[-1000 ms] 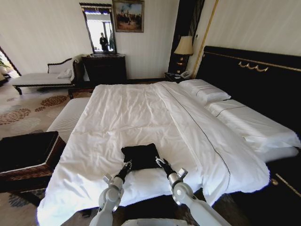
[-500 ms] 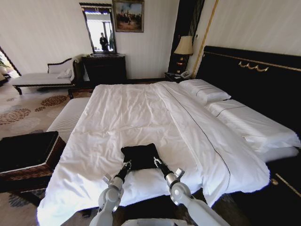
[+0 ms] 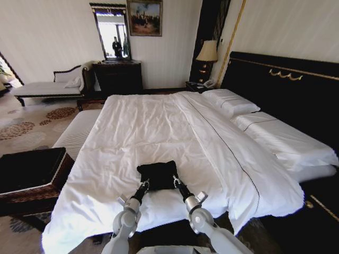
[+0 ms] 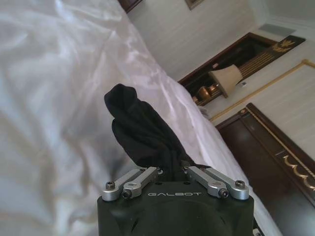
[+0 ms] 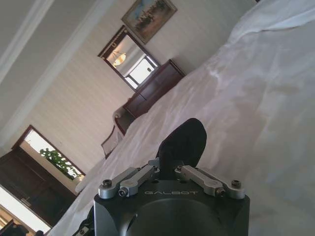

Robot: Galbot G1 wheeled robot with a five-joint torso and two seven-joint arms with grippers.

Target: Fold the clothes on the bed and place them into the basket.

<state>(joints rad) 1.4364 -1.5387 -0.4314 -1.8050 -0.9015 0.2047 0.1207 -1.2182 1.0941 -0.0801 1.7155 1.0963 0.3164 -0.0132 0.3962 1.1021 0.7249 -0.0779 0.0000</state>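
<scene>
Compared with one second ago, your right end effector [image 3: 174, 180] has moved inward along the near edge of the black T-shirt [image 3: 158, 175], and the cloth now looks a little narrower and more bunched. The left end effector [image 3: 144, 184] is almost where it was.

You have one T-shirt, lying folded small on the white duvet near the long side of the bed [image 3: 159, 132] closest to the robot, two end effectors at its near edge, and one wicker basket [image 3: 33, 177] standing on a low dark table at the robot's left side, well apart from the shirt (two pillows [image 3: 231, 102] lie far away by the headboard).

The head view gives you the placing but the fingers are too small to judge there. In the left wrist view the left end effector [image 4: 173, 173] is closed on a bunch of the T-shirt [image 4: 140, 130], which stands up from it. In the right wrist view the right end effector [image 5: 168, 169] also pinches a raised flap of the T-shirt [image 5: 183, 143].
</scene>
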